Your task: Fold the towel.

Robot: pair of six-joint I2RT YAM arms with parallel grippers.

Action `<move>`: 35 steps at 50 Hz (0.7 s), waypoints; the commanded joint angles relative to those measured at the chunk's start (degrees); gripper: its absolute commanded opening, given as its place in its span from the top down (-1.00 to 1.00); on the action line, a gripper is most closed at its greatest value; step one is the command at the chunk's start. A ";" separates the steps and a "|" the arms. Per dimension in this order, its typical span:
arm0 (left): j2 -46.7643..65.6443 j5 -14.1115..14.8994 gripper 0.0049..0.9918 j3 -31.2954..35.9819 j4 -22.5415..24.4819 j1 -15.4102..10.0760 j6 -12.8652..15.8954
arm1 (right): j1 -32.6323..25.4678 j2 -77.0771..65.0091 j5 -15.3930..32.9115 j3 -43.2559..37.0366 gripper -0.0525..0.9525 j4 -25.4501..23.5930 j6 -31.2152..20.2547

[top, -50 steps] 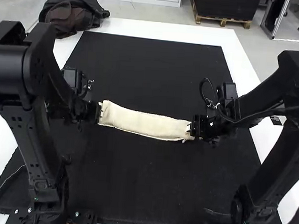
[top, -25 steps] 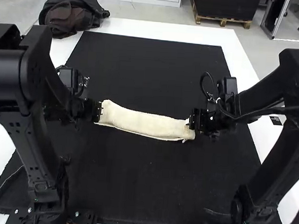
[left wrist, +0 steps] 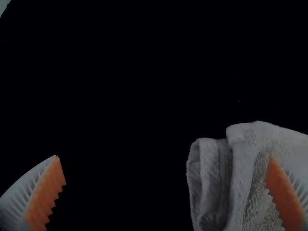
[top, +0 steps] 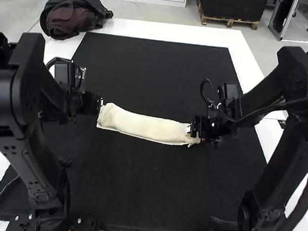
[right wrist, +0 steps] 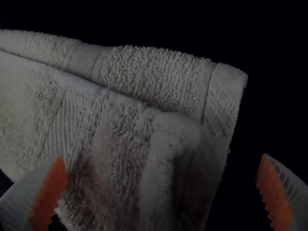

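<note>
Cream towel (top: 145, 127), left end more exposed

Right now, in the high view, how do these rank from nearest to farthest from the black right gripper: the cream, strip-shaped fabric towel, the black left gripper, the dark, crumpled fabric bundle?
1. Towel: its right end lies at the right gripper.
2. Left gripper: by the towel's left end.
3. Bundle: at the far left corner of the white table.
</note>
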 commanded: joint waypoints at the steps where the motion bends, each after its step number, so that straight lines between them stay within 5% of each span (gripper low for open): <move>1: -1.81 0.23 -0.96 0.93 -0.35 0.53 -1.63 | 1.04 0.93 0.24 1.62 -0.90 1.02 0.95; 22: -5.76 0.23 -0.96 1.19 -3.25 0.45 -1.81 | 1.13 4.27 0.50 3.20 -0.83 2.61 0.95; 25: -6.38 0.23 -0.96 1.10 -3.34 0.53 -1.89 | 1.13 5.15 -0.11 3.29 -0.41 2.52 0.95; 30: -6.82 0.23 -0.96 1.19 -3.43 0.53 -1.89 | 1.13 5.76 -2.48 3.20 0.93 2.61 1.12; 35: -6.82 0.14 -0.96 1.19 -3.61 0.53 -1.89 | 1.13 5.67 -3.27 3.38 0.94 1.37 1.21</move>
